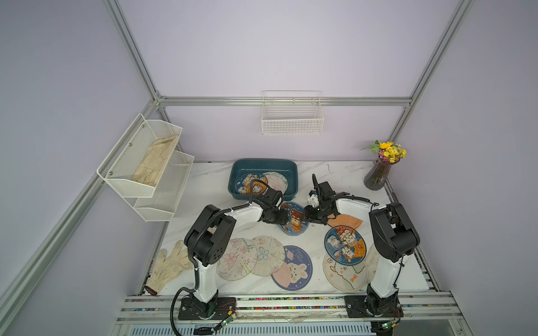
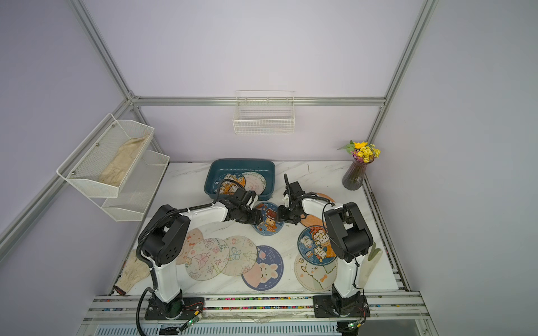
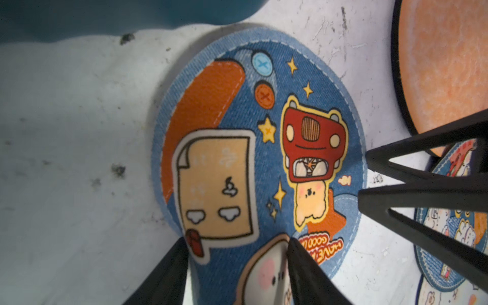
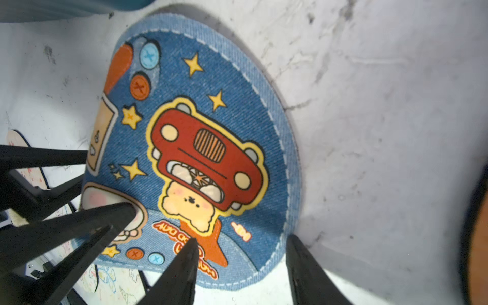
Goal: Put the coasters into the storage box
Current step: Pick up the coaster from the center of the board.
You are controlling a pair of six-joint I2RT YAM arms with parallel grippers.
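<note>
Two coasters are in the storage box, roughly eight not yet in, on the tabletop. My left tool and right tool are both released, straddling the car-bear coaster rim.

Blue denim-print coaster, printed with a bear under a red car, on the white marbled tabletop. The left gripper, jaws apart, straddles its rim, with one finger over the print and one beside it. The right gripper, also parted, meets another part of the rim. Beyond are an orange coaster, a second blue coaster and the blurred storage box.
</note>
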